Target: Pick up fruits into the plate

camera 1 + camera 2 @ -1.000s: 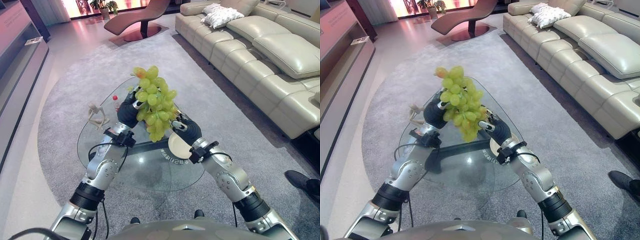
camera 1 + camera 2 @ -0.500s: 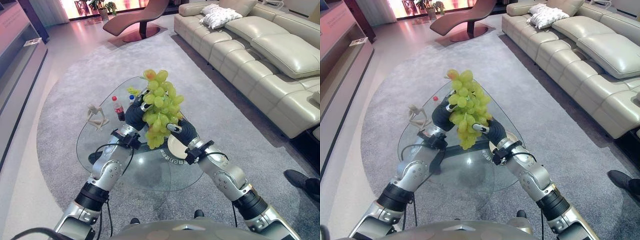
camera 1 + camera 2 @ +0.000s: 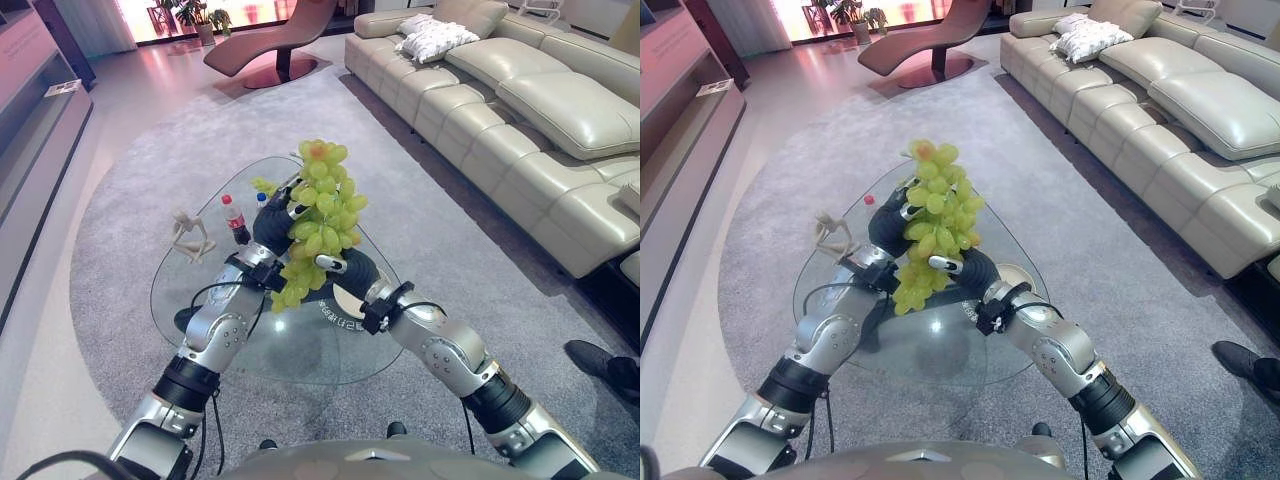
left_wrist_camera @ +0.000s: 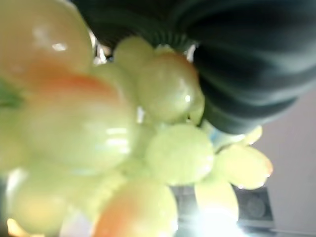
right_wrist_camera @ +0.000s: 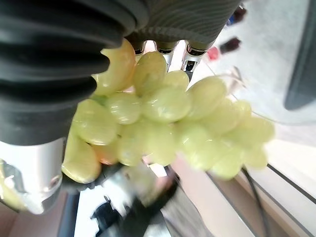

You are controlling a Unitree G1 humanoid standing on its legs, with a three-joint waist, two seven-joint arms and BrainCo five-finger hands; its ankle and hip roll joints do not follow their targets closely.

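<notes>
Grapes (image 3: 318,210) carried nearer body vs a sec ago, now above glass table (image 3: 200,300) mid, beside plate (image 3: 352,299) by right edge. Left hand (image 3: 272,222) clasped round bunch, right hand still open against it. Right hand taking over bunch prob next.

Glossy grapes (image 3: 322,215), clear glass table (image 3: 300,345), matt carpet (image 3: 130,180).

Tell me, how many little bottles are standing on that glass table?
2. A red-capped bottle stands on the glass table beside the wooden figurine; a blue-capped bottle is just right of it, partly covered by the left hand. The grape bunch may hide more.
</notes>
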